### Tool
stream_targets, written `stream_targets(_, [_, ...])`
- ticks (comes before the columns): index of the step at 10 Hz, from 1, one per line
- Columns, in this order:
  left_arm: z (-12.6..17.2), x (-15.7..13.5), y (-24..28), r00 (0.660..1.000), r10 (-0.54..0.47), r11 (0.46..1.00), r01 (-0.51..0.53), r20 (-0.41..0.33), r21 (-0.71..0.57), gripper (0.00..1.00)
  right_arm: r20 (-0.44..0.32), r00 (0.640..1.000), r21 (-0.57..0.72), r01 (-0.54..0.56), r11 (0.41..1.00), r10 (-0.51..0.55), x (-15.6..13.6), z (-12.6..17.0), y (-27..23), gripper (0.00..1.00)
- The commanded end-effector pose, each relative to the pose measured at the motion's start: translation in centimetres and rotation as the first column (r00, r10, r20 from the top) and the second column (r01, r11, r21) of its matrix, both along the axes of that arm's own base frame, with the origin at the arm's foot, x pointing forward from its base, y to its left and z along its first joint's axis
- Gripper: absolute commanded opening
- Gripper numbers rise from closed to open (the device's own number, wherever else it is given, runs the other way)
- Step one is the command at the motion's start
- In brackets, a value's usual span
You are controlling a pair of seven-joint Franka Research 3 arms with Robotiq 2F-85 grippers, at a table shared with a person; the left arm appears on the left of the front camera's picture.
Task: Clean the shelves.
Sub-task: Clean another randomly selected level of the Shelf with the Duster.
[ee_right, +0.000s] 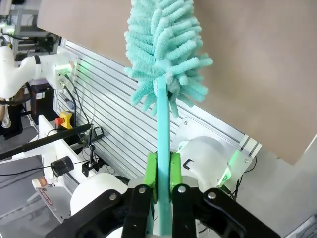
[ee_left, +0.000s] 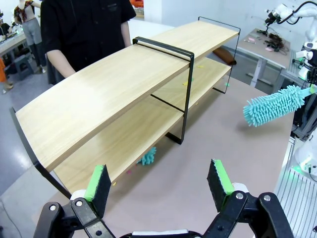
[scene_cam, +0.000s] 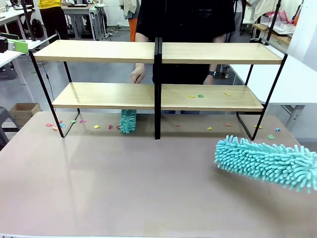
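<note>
At the left, the left gripper (ee_left: 158,184) was held above the table (scene_cam: 124,188), its green pads spread wide with nothing between them, aimed at the near-left end of the shelves (scene_cam: 99,51). The shelves stood across the far half of the table as two units side by side, with the upper boards bare. Under the left unit's lower board a small teal duster (scene_cam: 128,120) was seen upright on the table. Whether it was held by the person's hand (scene_cam: 137,74) behind the rack could not be told, since the board hid any join. Coloured paper scraps (scene_cam: 200,95) were scattered on the right lower board and on the table beneath the rack.

To the right, the large teal duster (scene_cam: 267,161) was carried low over the table, head toward the middle and well apart from the rack. Its handle (ee_right: 162,124) was clamped between the closed fingers of the right gripper (ee_right: 164,171), running in line with them.

Sweeping the right lower board was judged to be the step in hand. It would be done best if the head were raised to board level and slid between the tiers clear of the black frame. It should then be laid flat and drawn lightly along, so that the scraps are pushed off one edge rather than scattered.
</note>
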State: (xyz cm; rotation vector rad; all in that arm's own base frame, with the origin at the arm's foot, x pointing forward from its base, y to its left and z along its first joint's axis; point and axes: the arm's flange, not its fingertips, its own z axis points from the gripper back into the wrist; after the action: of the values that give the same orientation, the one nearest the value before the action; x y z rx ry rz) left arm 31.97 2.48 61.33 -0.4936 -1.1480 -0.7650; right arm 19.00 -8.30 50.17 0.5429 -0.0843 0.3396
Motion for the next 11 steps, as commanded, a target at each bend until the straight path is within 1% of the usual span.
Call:
stream_targets(1, [-0.1, 0.1, 0.0, 1.000, -0.003, 1.000, 0.003, -0.002, -0.002, 1.00, 0.015, 0.999, 0.002, 0.029, 1.000, -0.029, 0.3, -0.9, -0.2, 0.12])
stream_targets(2, [-0.1, 0.1, 0.0, 1.000, -0.003, 1.000, 0.003, -0.002, -0.002, 1.00, 0.000, 1.000, -0.002, 0.007, 1.000, -0.007, 0.9, -1.4, 0.4, 0.12])
stream_targets(3, [-0.1, 0.1, 0.0, 1.000, -0.003, 1.000, 0.003, -0.002, -0.002, 1.00, 0.002, 1.000, 0.006, -0.006, 1.000, 0.006, 1.3, -1.5, 0.9, 0.12])
stream_targets(4, [-0.1, 0.1, 0.0, 1.000, -0.003, 1.000, 0.003, -0.002, -0.002, 1.00, 0.037, 0.999, 0.012, -0.008, 1.000, 0.007, 2.5, -1.7, 2.1, 0.12])
stream_targets(5, [-0.1, 0.1, 0.0, 1.000, -0.003, 1.000, 0.003, -0.002, -0.002, 1.00, 0.072, 0.997, 0.017, -0.019, 1.000, 0.018, 4.7, -2.5, 4.2, 0.12])
stream_targets(6, [-0.1, 0.1, 0.0, 1.000, -0.003, 1.000, 0.003, -0.002, -0.002, 1.00, 0.133, 0.991, 0.021, 0.012, 1.000, -0.015, 7.4, -3.3, 6.4, 0.12])
stream_targets(7, [-0.1, 0.1, 0.0, 1.000, -0.003, 1.000, 0.003, -0.002, -0.002, 1.00, 0.149, 0.989, 0.008, 0.022, 1.000, -0.023, 9.5, -4.0, 8.3, 0.12])
stream_targets(8, [-0.1, 0.1, 0.0, 1.000, -0.003, 1.000, 0.003, -0.002, -0.002, 1.00, 0.113, 0.993, 0.003, -0.020, 1.000, 0.020, 11.1, -5.0, 9.8, 0.12])
stream_targets(9, [-0.1, 0.1, 0.0, 1.000, -0.003, 1.000, 0.003, -0.002, -0.002, 1.00, 0.100, 0.994, 0.020, -0.051, 0.999, 0.049, 12.1, -5.8, 10.9, 0.12])
stream_targets(10, [-0.1, 0.1, 0.0, 1.000, -0.003, 1.000, 0.003, -0.002, -0.002, 1.00, 0.096, 0.994, 0.046, -0.055, 0.997, 0.050, 12.0, -6.0, 11.3, 0.12])
stream_targets(11, [-0.1, 0.1, 0.0, 1.000, -0.003, 1.000, 0.003, -0.002, -0.002, 1.00, 0.115, 0.993, -0.007, -0.036, 0.999, 0.036, 11.7, -3.2, 9.5, 0.12])
